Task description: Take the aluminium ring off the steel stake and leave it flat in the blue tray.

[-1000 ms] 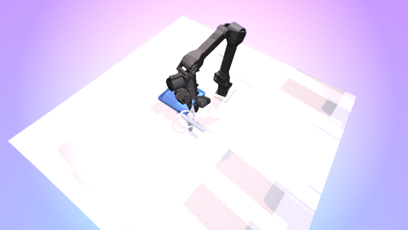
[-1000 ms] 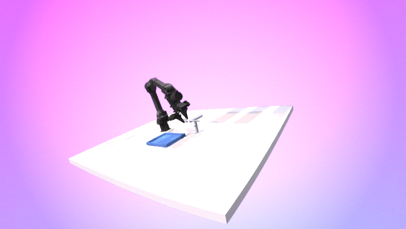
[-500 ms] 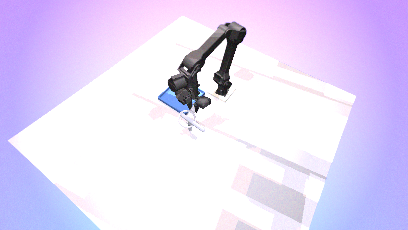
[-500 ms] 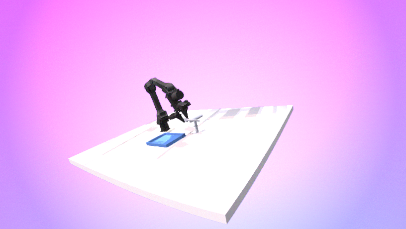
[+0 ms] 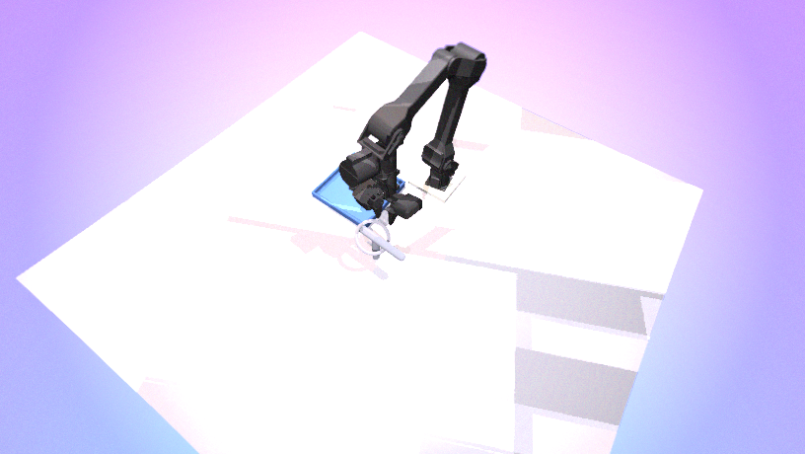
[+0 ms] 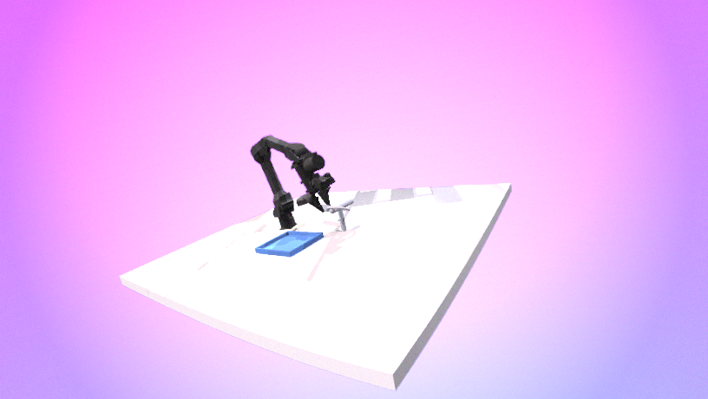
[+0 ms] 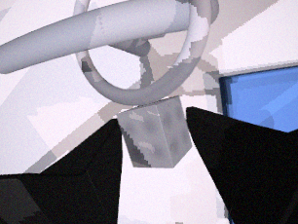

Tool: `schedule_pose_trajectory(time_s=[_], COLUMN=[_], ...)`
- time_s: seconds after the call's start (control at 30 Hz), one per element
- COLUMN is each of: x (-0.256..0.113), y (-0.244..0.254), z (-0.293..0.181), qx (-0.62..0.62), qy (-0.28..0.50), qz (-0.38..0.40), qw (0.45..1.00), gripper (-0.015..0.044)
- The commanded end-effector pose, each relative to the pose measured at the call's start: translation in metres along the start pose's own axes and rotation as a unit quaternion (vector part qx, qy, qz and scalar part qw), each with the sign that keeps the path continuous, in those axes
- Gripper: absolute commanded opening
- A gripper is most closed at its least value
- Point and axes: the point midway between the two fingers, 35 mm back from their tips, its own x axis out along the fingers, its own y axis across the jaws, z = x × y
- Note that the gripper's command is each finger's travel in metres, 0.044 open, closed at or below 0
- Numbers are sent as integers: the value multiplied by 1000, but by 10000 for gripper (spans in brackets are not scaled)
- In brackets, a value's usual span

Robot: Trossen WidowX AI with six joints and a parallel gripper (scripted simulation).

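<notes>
1. Gripping the ring's small tab (image 5: 384,217) (image 6: 324,208) (image 7: 156,132), the gripper (image 5: 387,214) (image 6: 325,207) (image 7: 154,114) stands partly open, fingers on either side.
2. The aluminium ring (image 5: 356,243) (image 6: 331,210) (image 7: 131,97) is raised near the cross-bar (image 5: 390,248) (image 6: 345,203) (image 7: 58,44) of the steel stake (image 5: 376,251) (image 6: 342,221) (image 7: 145,68).
3. From the stake, the blue tray (image 5: 336,210) (image 6: 273,253) (image 7: 222,94) lies toward ten o'clock in the top view.
</notes>
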Motion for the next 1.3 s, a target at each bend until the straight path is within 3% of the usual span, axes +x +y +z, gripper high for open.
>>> schedule_pose_trajectory(time_s=[0.0,1.27], x=[0,18], y=[3,48], z=[0,-6], qx=[-2,-38], qy=[-4,-8], qz=[-9,-158], qw=[1000,987], gripper=[0,0])
